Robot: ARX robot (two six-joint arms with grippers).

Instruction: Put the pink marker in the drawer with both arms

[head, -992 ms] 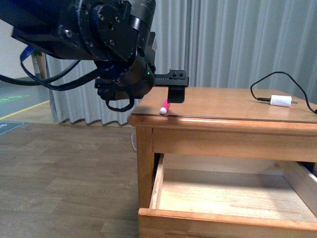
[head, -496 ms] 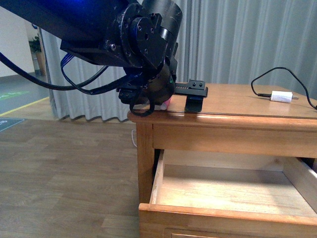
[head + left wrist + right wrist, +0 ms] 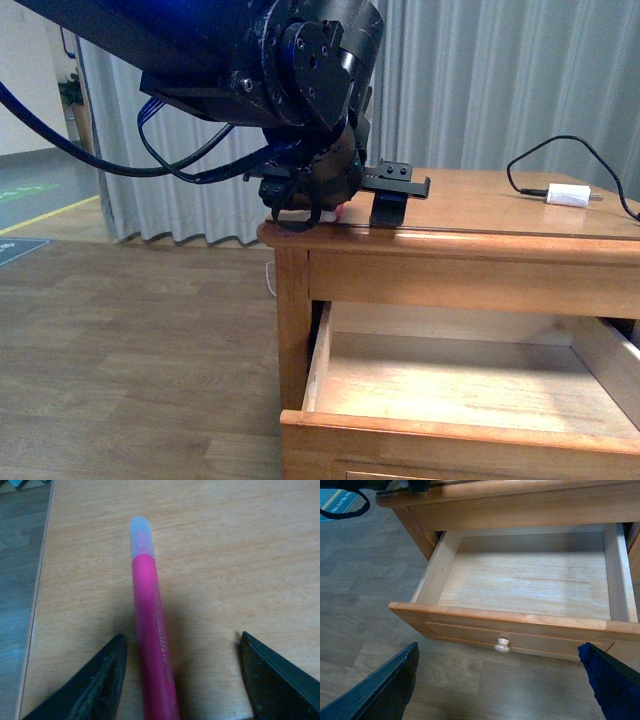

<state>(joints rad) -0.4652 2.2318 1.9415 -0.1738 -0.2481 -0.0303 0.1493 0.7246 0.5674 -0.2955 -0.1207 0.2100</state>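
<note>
The left fingers (image 3: 102,680) are spread, one on each side of the marker (image 3: 150,630). Neither touches it, and the barrel lies nearer one finger than the other. So the left gripper (image 3: 181,639) is released, low over the table (image 3: 480,215). The marker lies flat near the table's left front corner, cap pointing away from the wrist. In the front view that is about 10 o'clock from the open drawer (image 3: 520,622), with the plug (image 3: 567,195) well apart at 1 o'clock.

The step in hand, I judge, is the grasp. Centre the gripper so both fingers meet the barrel together, close behind the cap, then lift straight before swinging toward 5 o'clock over the drawer. A lopsided close could roll the marker toward the nearby table edge.

The right gripper (image 3: 497,649) is also released, holding nothing, in front of the knob (image 3: 502,645).
</note>
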